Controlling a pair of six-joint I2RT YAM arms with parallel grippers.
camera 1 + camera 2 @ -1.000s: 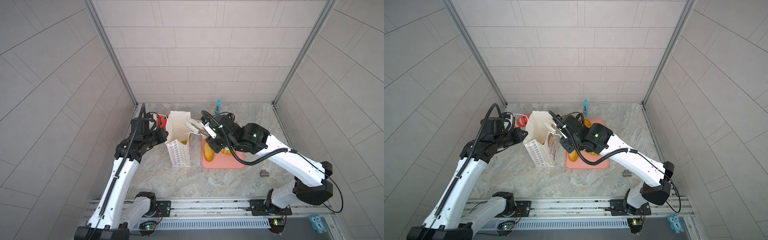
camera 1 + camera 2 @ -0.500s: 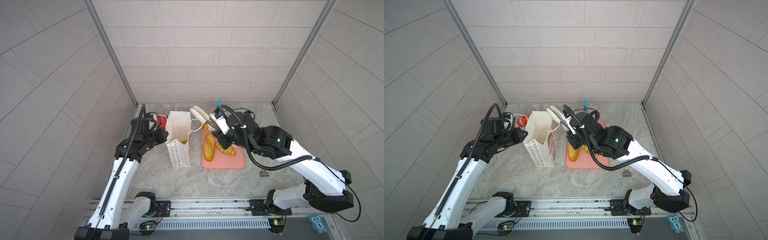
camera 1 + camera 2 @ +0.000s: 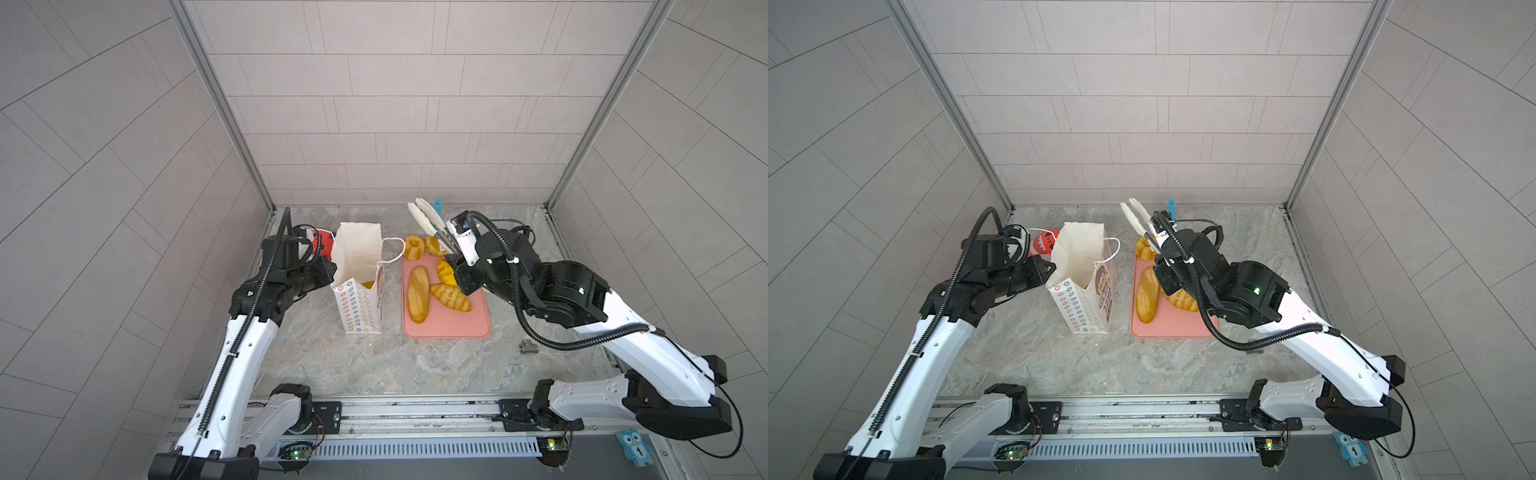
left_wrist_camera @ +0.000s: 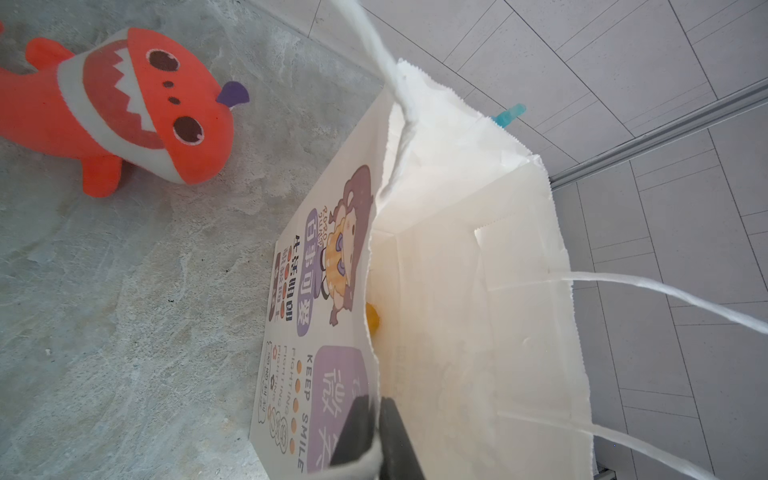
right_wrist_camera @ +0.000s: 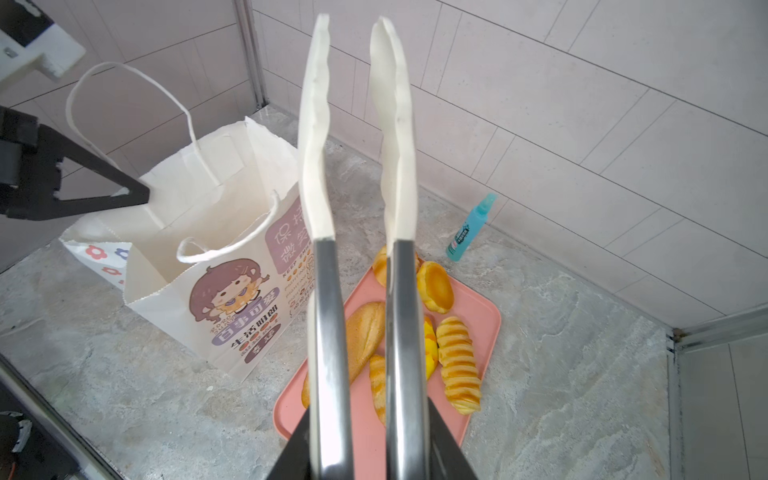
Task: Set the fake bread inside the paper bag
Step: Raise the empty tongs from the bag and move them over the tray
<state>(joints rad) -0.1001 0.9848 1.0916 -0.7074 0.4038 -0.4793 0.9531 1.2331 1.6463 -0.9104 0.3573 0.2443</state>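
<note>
- Fake bread (image 3: 417,294) lies mostly on the pink tray (image 3: 449,328), at 3 o'clock of the paper bag (image 3: 359,307) in both top views. A fluted ring (image 3: 413,247) sits at the tray's 11 o'clock corner.
- One yellow piece (image 4: 372,318) shows low inside the bag, so packing seems begun, with most of it left to do.
- Left gripper (image 4: 376,405) is clenched on the bag's rim at its 9 o'clock side, likely to hold the mouth spread and the light bag upright.
- Right gripper (image 5: 369,407) grasps the metal handles of the tongs (image 5: 322,291). Their white tips are slightly parted and empty, raised toward 11 o'clock above the tray, clear of the bread.
- Tongs probably serve because glossy, rounded bread would slip from narrow jaws.
- Cord handle (image 3: 392,249) droops at the mouth's 3 o'clock side and could snag the tips on the way in.
</note>
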